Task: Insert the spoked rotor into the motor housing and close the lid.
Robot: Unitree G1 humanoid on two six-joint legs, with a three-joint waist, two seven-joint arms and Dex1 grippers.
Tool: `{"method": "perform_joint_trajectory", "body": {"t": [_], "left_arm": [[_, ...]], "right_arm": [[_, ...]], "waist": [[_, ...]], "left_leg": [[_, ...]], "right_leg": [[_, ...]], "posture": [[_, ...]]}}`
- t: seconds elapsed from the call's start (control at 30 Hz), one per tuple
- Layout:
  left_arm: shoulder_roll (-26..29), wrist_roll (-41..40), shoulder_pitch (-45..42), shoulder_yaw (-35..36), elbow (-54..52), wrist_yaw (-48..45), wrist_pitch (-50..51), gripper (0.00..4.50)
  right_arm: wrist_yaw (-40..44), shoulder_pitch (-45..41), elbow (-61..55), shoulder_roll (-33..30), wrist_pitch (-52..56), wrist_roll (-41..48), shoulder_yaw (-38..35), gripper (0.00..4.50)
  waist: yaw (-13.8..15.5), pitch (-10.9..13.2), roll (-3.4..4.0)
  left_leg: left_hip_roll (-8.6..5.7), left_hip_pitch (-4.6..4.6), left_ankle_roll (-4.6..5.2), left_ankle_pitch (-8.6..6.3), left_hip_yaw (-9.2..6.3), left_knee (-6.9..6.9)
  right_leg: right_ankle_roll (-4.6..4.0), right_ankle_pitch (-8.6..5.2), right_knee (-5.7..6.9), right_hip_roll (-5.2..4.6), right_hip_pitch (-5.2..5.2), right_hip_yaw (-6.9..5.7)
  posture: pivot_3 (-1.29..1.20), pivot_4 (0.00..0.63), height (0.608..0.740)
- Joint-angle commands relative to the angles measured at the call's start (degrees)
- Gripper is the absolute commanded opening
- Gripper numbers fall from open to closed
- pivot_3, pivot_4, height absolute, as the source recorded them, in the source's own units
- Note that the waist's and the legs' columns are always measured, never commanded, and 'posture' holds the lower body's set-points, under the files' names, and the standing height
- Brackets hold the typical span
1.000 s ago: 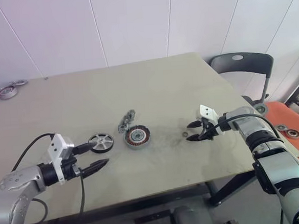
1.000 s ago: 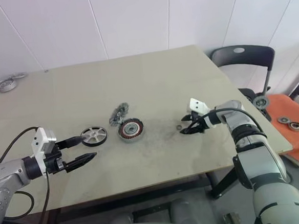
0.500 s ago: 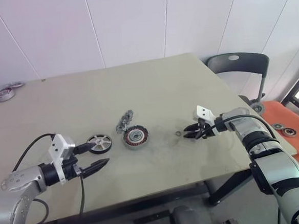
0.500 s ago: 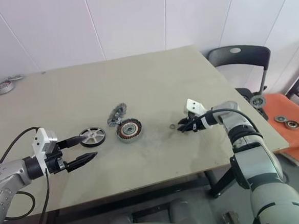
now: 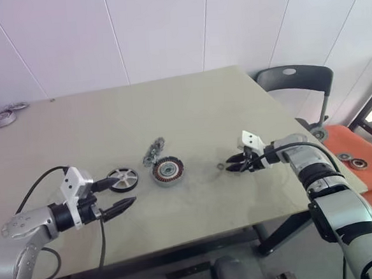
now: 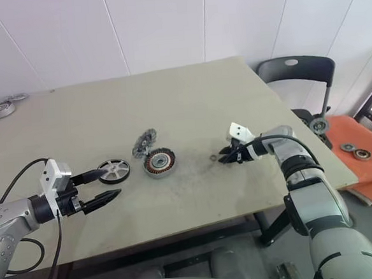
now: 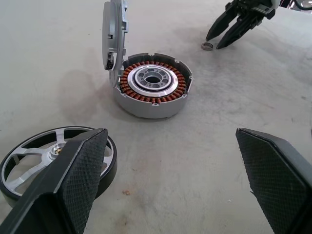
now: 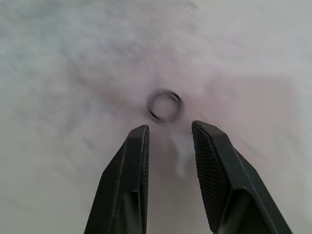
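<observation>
My right pincer [image 5: 232, 167] hangs low over the beige surface [image 5: 190, 107], its two black fingers narrowed to a small gap and gripping nothing, tips pointed at a small dark metal ring [image 8: 165, 106] lying just beyond them. My left pincer [image 5: 121, 194] is spread wide and empty, near the round silvery spoked rotor [image 5: 123, 178], which lies flat on the surface beside one fingertip. The round motor housing [image 7: 152, 90] with its copper-red windings and silver hub sits between my two arms, its grey lid [image 7: 111, 35] standing upright on the far edge, so the cavity is open. The step in hand looks like picking up the little ring. To do it well, I judge I should bring the tips down either side of it, keep them almost touching the surface, and close gently so it doesn't skid away.
</observation>
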Motion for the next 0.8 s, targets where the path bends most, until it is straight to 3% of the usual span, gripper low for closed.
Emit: {"method": "perform_joint_trajectory", "body": {"t": [0.03,0.8], "left_arm": [[0.02,0.24,0.01,0.48,-1.45,0.25,-1.05,4.50],[-0.46,0.35,0.09,-0.03,-2.23,1.32,-1.06,4.50]], "right_arm": [[1.85,-0.77,-4.24,0.78,1.51,1.59,-0.83,1.41],[-0.57,1.27,-2.54,1.97,-0.37,-0.38,0.31,1.41]], "waist": [[0.18,0.02,0.03],[0.31,0.04,0.03]], "left_leg": [[0.00,-0.03,0.00,0.00,0.00,-0.01],[-0.02,-0.07,0.00,0.00,-0.01,-0.06]], "right_leg": [[0.00,0.00,0.00,0.00,-0.03,0.00],[0.03,-0.02,-0.07,-0.03,-0.04,-0.02]], "posture": [[0.00,0.000,0.740],[0.00,0.000,0.740]]}}
